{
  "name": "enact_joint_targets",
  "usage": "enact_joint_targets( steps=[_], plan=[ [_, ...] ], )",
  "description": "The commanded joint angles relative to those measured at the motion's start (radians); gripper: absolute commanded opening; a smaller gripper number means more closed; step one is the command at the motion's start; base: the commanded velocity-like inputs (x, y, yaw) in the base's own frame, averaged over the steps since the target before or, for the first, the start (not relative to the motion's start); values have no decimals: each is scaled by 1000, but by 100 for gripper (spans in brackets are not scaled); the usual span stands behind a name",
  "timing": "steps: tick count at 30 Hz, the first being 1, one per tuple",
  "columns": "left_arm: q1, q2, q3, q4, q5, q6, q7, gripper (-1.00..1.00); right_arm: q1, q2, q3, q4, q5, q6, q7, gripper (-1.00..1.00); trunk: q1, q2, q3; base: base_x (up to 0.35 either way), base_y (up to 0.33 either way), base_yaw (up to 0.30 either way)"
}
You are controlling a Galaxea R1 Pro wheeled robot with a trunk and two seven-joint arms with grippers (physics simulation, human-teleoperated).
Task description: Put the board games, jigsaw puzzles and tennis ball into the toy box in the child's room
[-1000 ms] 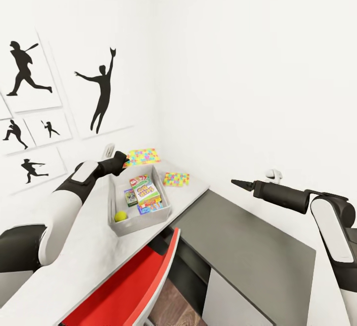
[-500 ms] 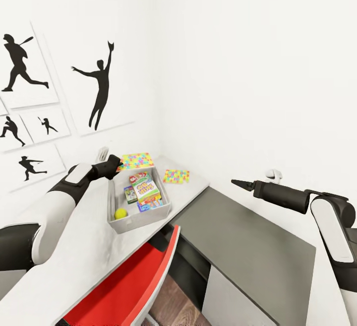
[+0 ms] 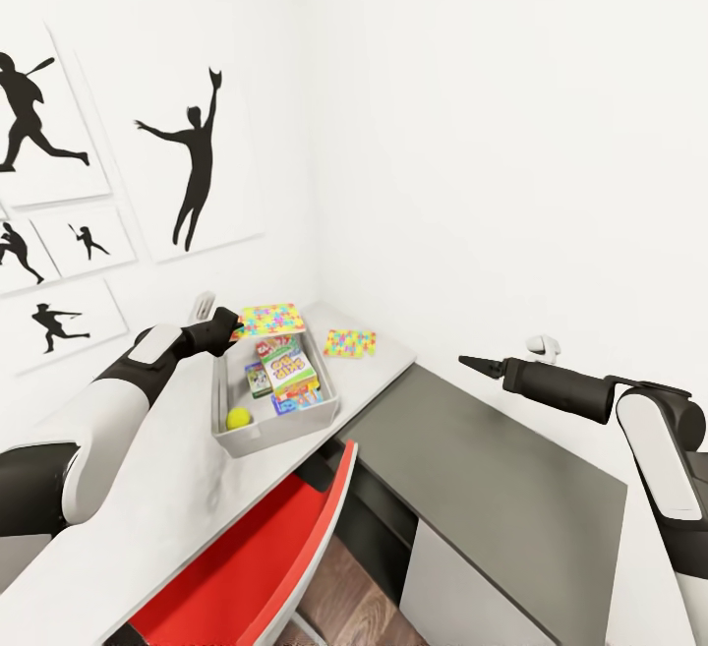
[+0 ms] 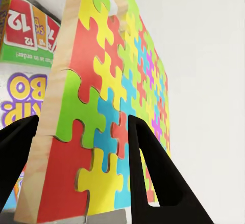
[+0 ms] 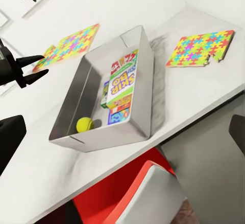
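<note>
At centre left, the left gripper (image 3: 234,323) grasps 1 puzzle (image 3: 270,319) over the far rim of the toy box (image 3: 258,435). The second puzzle (image 3: 350,342) lies on the table (image 3: 177,499), centre. At right, the right gripper (image 3: 464,362) hovers, apparently released.

You're in a child's bedroom corner: white walls with black sports silhouette pictures (image 3: 187,169) at upper left, a pale desk (image 3: 177,489) holding a bin (image 3: 228,435) of games and bright puzzles (image 3: 350,342), a red chair (image 3: 256,567) at the bottom.
</note>
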Motion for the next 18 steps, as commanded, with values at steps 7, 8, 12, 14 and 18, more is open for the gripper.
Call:
enact_joint_targets(
  steps=[7,8,12,14,18],
  plan=[
    [-1,-1,4,-2,9,5,9,-100,-1,0,-1,0,9,4,10,100,1,-2,-14,0,0,0],
    [-1,-1,4,-2,9,5,9,-100,-1,0,-1,0,9,4,10,100,1,-2,-15,0,0,0],
    [-1,-1,4,-2,10,4,9,-100,-1,0,-2,0,9,4,10,100,1,-2,-22,0,0,0],
    [-1,-1,5,-2,10,3,10,-100,-1,0,-2,0,9,4,10,100,1,-2,-25,0,0,0],
    [-1,-1,8,-2,11,-4,10,-100,-1,0,-1,0,9,4,10,100,1,-2,-32,0,0,0]
  ],
)
